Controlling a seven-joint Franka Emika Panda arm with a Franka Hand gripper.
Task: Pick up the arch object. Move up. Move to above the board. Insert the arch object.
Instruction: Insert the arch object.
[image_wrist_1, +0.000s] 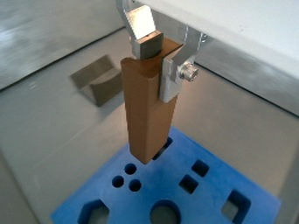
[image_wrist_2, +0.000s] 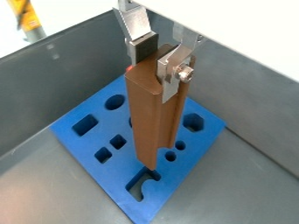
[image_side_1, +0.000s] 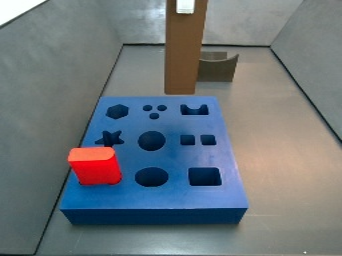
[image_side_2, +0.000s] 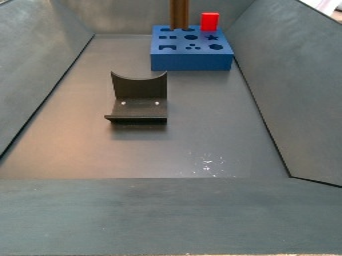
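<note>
My gripper (image_wrist_1: 160, 59) (image_wrist_2: 158, 63) is shut on the top end of the arch object (image_wrist_1: 147, 109) (image_wrist_2: 152, 114), a tall plain brown bar that hangs upright. The bar's lower end hovers over the blue board (image_wrist_1: 107, 199) (image_wrist_2: 100, 112), close above a notched arch cut-out (image_wrist_2: 142, 185). In a side view the arch object (image_side_1: 183, 50) stands over the board's (image_side_1: 154, 205) far edge, with the gripper (image_side_1: 185, 8) at the frame's top. Another side view shows only a sliver of the arch object (image_side_2: 178, 12) above the distant board (image_side_2: 194, 60). Whether the bar touches the board I cannot tell.
A small red block (image_side_1: 94, 165) (image_side_2: 210, 20) stands on one corner of the board. The dark fixture (image_wrist_1: 100, 80) (image_side_1: 218, 67) (image_side_2: 138, 97) stands on the grey floor apart from the board. Sloped grey walls enclose the floor.
</note>
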